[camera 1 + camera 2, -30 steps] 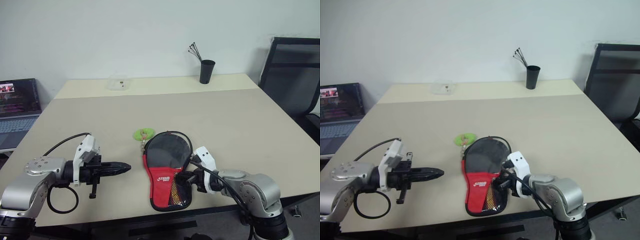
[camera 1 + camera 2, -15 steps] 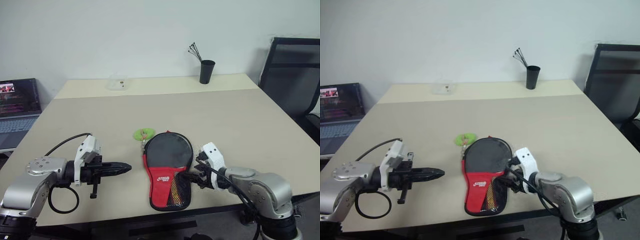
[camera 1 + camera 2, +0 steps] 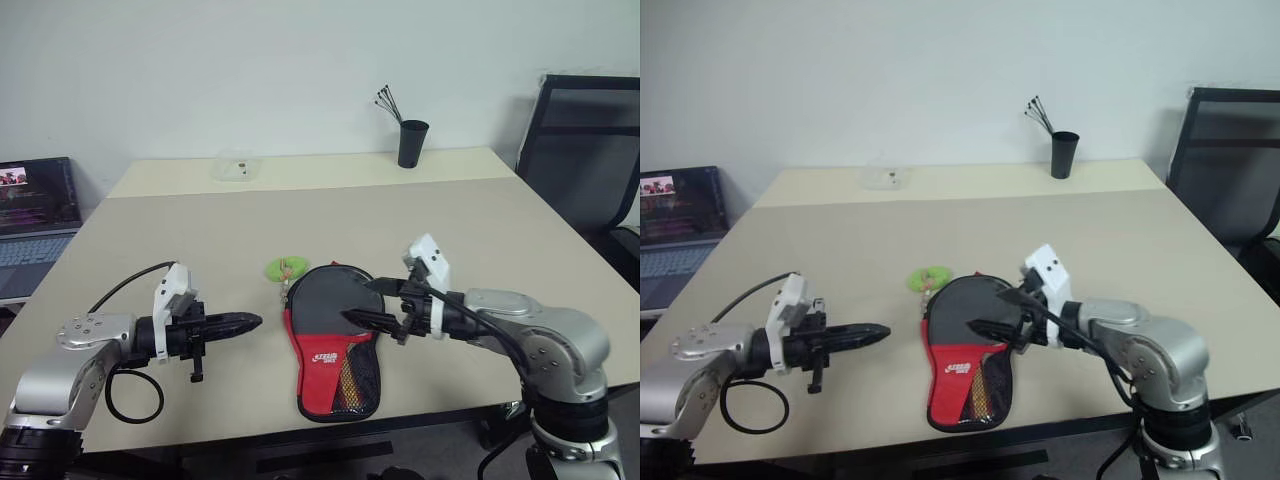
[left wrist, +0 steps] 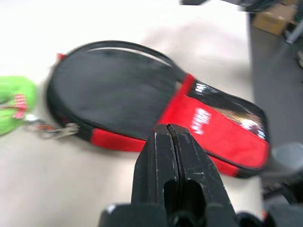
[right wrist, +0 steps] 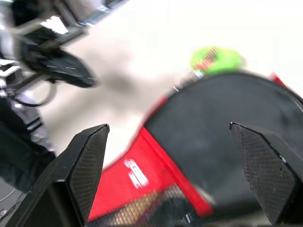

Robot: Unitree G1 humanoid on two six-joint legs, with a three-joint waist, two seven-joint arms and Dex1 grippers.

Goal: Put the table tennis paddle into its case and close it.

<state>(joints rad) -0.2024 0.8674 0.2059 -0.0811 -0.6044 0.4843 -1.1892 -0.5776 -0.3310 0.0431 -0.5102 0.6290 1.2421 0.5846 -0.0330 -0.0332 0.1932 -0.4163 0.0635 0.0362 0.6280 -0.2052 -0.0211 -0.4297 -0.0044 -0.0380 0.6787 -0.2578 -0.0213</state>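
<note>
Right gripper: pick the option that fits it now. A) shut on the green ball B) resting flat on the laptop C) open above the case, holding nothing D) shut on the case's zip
C: the right gripper has its two fingers spread apart over the black part of the case, with nothing between them.

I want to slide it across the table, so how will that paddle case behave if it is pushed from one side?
The case lies flat, so it should slide rather than tip. Its fabric and mesh probably give a little at the edge. The green ball on its short chain would likely drag behind.
</note>
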